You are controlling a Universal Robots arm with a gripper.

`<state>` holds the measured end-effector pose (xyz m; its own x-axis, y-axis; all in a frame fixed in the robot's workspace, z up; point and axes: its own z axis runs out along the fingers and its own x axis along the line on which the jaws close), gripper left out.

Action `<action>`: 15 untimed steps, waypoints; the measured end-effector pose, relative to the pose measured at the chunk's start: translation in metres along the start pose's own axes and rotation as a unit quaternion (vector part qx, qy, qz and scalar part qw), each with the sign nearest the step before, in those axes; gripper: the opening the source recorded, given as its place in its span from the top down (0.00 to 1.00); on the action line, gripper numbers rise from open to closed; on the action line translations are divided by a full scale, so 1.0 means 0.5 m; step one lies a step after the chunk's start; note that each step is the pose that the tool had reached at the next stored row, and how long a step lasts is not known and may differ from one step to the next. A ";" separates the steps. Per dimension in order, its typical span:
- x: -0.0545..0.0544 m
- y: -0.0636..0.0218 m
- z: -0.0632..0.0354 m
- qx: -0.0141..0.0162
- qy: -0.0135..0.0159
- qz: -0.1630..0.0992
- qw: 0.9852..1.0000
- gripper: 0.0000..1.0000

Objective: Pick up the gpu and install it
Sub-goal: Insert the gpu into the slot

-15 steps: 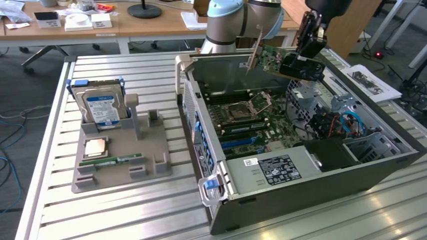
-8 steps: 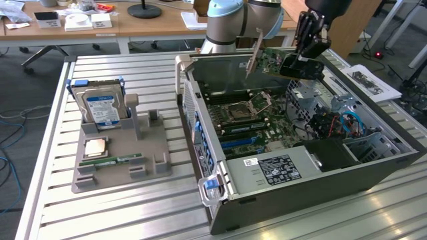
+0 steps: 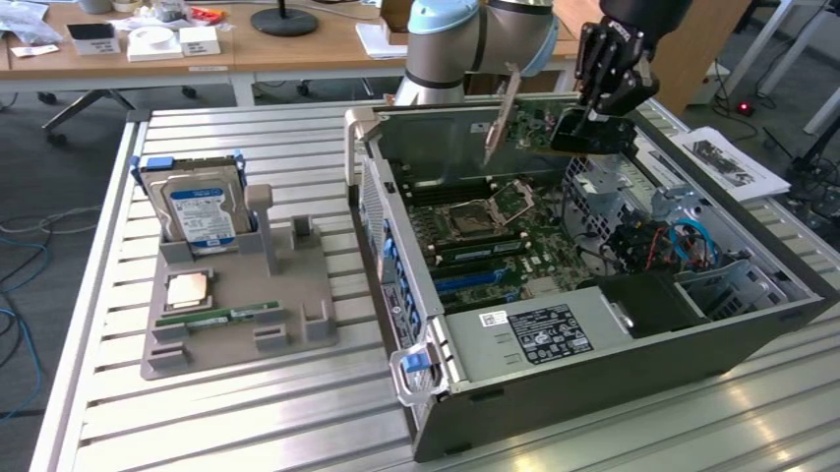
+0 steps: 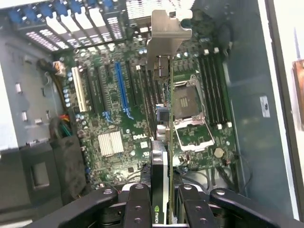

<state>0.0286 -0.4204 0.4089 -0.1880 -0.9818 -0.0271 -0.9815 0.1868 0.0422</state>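
A: While the computer case (image 3: 630,346) lies open on the slatted metal table (image 3: 263,413), where is the gpu (image 3: 502,113)?
B: Above the case, clamped edge-down in the gripper (image 3: 573,133). Wooden desks (image 3: 302,54) stand beyond the case.

The arm (image 3: 473,34) stands at twelve o'clock in the exterior view, and its dark wrist (image 3: 630,29) at one o'clock slants down toward seven. The gripper (image 3: 581,133) points downward, its fingers (image 4: 137,204) clamped on the gpu (image 4: 169,118).
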 end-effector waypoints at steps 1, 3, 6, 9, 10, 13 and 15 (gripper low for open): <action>0.000 0.000 0.000 0.000 0.000 -0.008 1.000 0.73; 0.000 0.000 0.000 -0.001 0.001 -0.019 1.000 0.73; 0.000 0.000 0.001 0.000 0.001 -0.035 0.999 0.73; 0.000 0.000 0.003 0.005 0.001 -0.048 0.999 0.73; 0.000 0.000 0.004 0.006 0.001 -0.052 0.999 0.73; 0.000 0.000 0.005 0.009 0.001 -0.059 0.998 0.73; 0.000 0.000 0.005 0.009 0.001 -0.059 0.998 0.73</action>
<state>0.0286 -0.4204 0.4063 -0.0706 -0.9971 -0.0290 -0.9973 0.0700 0.0217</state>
